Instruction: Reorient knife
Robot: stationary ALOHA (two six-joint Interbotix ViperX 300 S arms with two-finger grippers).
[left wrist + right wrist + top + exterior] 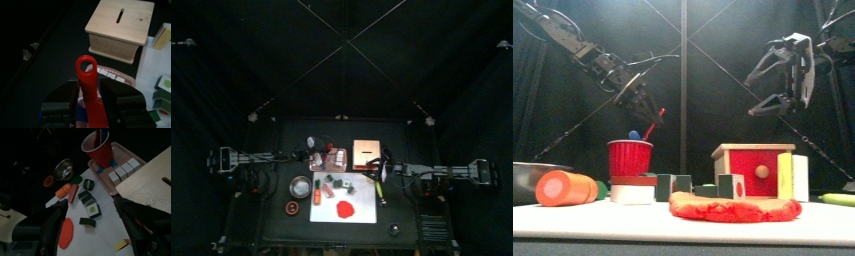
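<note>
One black table [318, 130], black curtains [251, 60]

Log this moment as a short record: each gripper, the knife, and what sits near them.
left gripper: around the red utensil handle that stands in the red cup
right gripper: open, empty, raised above the table's right side
knife: standing in the red cup, held by the left gripper
wooden box: beyond the board's far edge, slot in its top
red round piece: flat on the board
task state: knife gripped
</note>
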